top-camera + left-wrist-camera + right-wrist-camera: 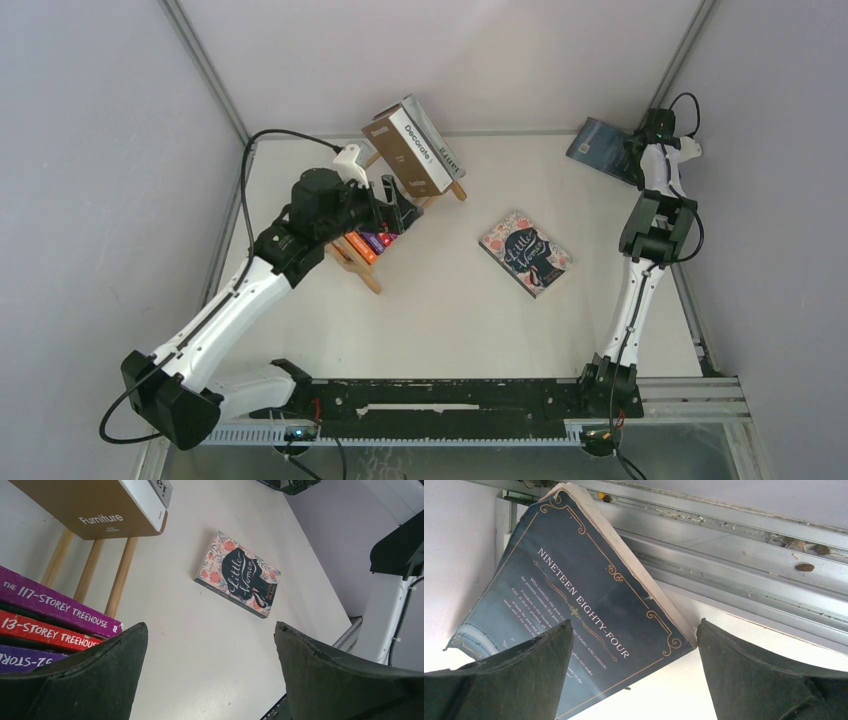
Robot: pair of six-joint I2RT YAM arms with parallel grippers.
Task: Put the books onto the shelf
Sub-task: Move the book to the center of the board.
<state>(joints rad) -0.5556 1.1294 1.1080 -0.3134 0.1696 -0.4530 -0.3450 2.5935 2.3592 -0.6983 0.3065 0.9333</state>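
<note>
The wooden shelf (362, 268) stands at the back left, its rails (120, 575) showing in the left wrist view. On it lie purple (55, 607) and red (45, 632) books, with a thick brown book (400, 155) and a grey-white one (432, 140) at the other end. My left gripper (395, 208) hangs open beside the shelf, nothing between its fingers (100, 670). A flowered "Little Women" book (524, 253) lies flat mid-table. A dark blue book (574, 595) leans in the far right corner. My right gripper (634, 625) is open right over its lower corner, not closed on it.
Grey walls close the table on three sides. An aluminium rail (749, 575) runs along the wall behind the dark blue book. The arms' black base rail (450, 398) lines the near edge. The right arm (390, 605) stands at the right edge of the left wrist view.
</note>
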